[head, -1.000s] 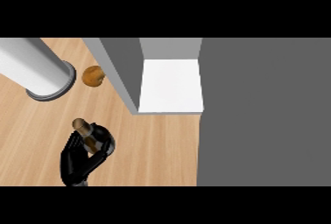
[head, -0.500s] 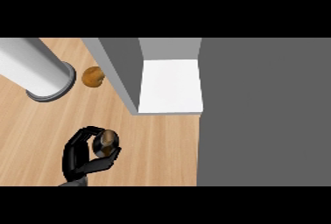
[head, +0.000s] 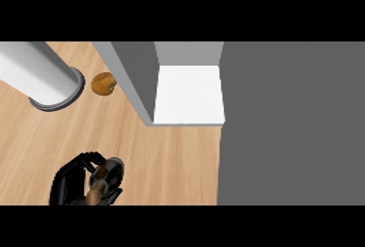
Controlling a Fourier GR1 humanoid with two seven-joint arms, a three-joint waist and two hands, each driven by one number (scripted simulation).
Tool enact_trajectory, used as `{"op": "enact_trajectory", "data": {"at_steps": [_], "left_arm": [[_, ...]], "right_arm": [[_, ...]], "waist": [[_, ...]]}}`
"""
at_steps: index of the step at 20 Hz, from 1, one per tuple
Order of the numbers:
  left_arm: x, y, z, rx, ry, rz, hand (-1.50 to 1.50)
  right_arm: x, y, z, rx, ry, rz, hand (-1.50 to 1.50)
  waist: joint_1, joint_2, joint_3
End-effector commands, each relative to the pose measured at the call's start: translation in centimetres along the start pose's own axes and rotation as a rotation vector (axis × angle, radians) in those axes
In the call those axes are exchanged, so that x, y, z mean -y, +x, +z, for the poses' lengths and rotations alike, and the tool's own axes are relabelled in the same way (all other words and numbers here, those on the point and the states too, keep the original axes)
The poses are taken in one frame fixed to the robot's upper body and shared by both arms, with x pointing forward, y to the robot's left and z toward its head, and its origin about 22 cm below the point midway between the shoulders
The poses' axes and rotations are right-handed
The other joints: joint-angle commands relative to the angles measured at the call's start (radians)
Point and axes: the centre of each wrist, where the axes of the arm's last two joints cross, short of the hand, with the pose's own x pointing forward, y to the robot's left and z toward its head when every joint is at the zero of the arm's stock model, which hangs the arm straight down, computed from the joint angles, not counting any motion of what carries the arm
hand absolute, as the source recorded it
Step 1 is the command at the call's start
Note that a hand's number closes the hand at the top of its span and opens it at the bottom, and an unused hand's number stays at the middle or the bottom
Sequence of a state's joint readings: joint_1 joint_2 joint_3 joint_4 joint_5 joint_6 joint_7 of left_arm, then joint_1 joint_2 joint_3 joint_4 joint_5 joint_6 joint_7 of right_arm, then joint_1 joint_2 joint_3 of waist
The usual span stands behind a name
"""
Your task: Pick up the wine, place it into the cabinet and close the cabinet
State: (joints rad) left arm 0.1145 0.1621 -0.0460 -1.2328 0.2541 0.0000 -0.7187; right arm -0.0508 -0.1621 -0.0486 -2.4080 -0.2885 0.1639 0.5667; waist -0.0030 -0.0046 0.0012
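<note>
Head view: at the lower left of the frame, a black hand point(head: 71, 181) is curled around the brown wine point(head: 102, 179) bottle, holding it above the wooden counter point(head: 171, 159). At upper center the cabinet point(head: 189, 94) stands open, its white shelf showing. At upper left sit a grey cylinder point(head: 43, 77) and a small brown round object point(head: 104, 84).

Cabinet point(head: 187, 91) at top centre w/ door point(head: 128, 79) open to its right. Round item point(head: 104, 84) left of door, cylinder point(head: 39, 75) further left, both on bench point(head: 171, 159). Hand point(head: 71, 181) w/ wine point(head: 103, 178) bottom left.
</note>
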Motion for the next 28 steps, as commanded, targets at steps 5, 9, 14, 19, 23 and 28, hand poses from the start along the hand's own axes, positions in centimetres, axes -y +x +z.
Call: {"op": "enact_trajectory", "data": {"at_steps": [5, 9, 14, 19, 23, 28], "left_arm": [[1.0, 3.7, 0.1, 0.120, -0.030, 0.057, 1.50], [1.3, 7.9, -1.6, 0.109, -0.083, 0.094, 1.50], [5.3, 11.6, -3.2, 0.089, -0.137, 0.124, 1.50], [6.9, 13.7, -4.2, 0.073, -0.149, 0.080, 1.50], [11.4, 14.4, -5.2, 0.044, -0.194, 0.129, 1.50], [15.5, 18.2, -4.1, 0.064, -0.217, 0.167, 1.50]], "right_arm": [[-1.3, 2.3, 2.2, 0.062, 0.034, -0.035, -1.50], [-0.4, 2.0, 2.2, 0.049, 0.029, -0.032, -1.50], [-1.3, 1.9, 0.0, 0.062, 0.025, -0.044, -1.50], [-1.5, 2.8, 2.1, 0.059, 0.009, -0.066, -1.50], [-0.7, 2.9, -0.1, 0.063, 0.047, -0.053, -1.50], [0.1, 1.7, 1.6, 0.044, 0.033, -0.036, -1.50]], "waist": [[0.002, 0.001, -0.001], [0.002, 0.000, 0.000], [0.006, 0.002, -0.001], [-0.003, 0.001, -0.001], [-0.002, 0.003, -0.001], [-0.005, 0.001, 0.000]]}}
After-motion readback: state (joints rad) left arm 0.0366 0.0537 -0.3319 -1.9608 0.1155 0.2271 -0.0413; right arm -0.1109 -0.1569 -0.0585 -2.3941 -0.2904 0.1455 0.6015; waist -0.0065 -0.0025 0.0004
